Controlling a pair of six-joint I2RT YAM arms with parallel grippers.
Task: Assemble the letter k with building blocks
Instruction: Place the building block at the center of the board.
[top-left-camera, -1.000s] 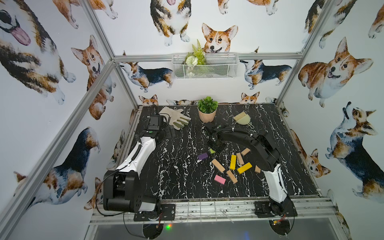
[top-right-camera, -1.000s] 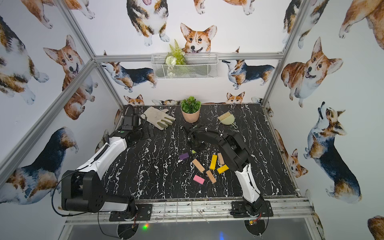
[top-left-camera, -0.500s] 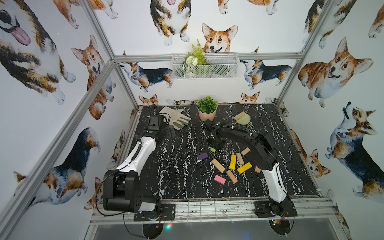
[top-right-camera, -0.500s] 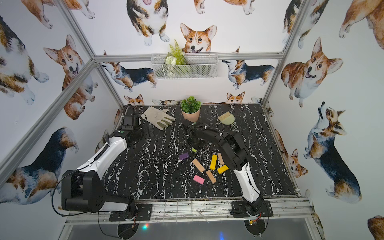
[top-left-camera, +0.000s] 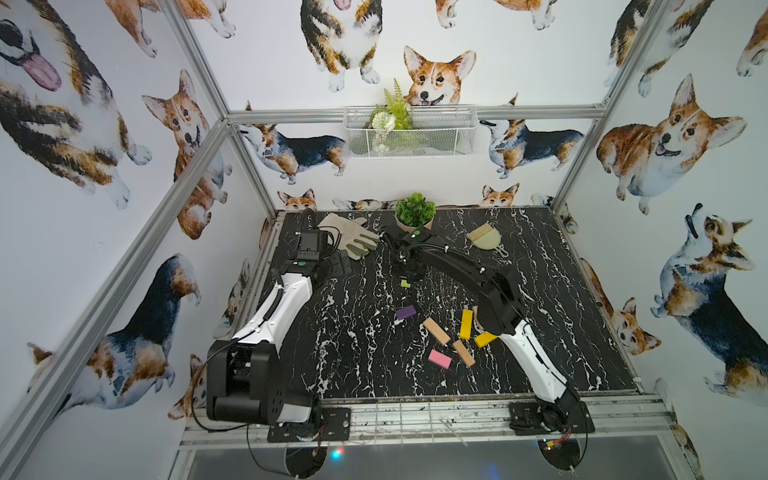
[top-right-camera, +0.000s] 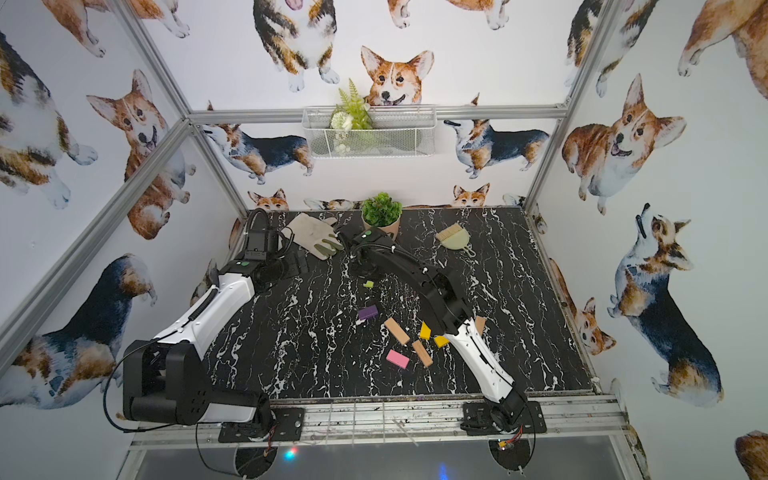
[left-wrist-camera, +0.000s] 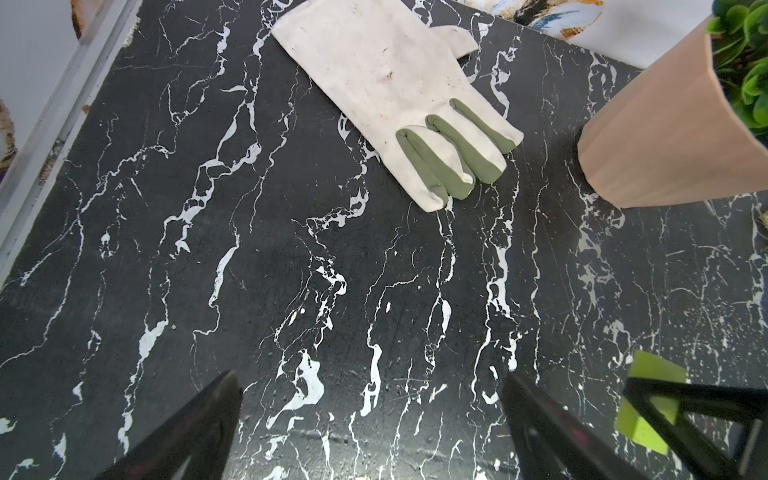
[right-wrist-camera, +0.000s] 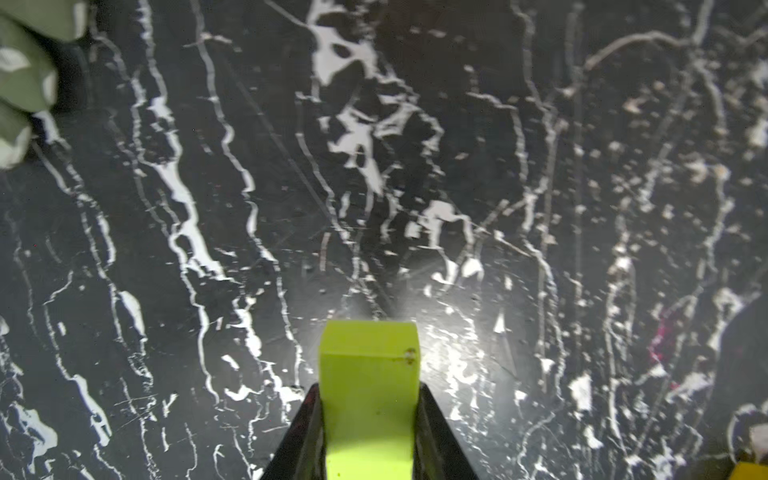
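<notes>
The right gripper (right-wrist-camera: 370, 399) pinches the green block (right-wrist-camera: 368, 349), likely to start the letter on bare table (top-left-camera: 353, 332), while the left gripper (left-wrist-camera: 372, 386) hangs spread, idle, near the far-left corner.

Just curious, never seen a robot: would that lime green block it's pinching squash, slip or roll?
Probably stiff: the lime green block shows crisp edges between the right hand's closed jaws. Its flat faces and square corners suggest it would lie still, not roll. It looks smooth, so it might slip in a loose grip.
</notes>
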